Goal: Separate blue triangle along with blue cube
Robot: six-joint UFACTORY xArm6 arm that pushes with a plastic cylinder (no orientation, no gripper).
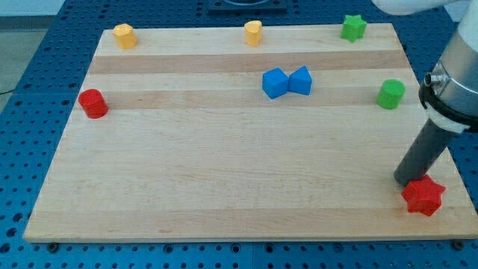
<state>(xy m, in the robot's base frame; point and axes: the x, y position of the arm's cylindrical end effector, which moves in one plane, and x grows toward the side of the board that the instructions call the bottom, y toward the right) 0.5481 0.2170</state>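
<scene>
Blue cube (275,83) and blue triangle (300,80) lie far from my tip (404,181).

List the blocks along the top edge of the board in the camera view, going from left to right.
Yellow block → second yellow block → green star.

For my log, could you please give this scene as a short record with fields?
board: wooden board
blue pair: blue cube touching blue triangle, upper middle
my tip: at the view's lower right, beside red star, far from the blue pair
other blocks: red cylinder, two yellow blocks, green star, green cylinder
</scene>
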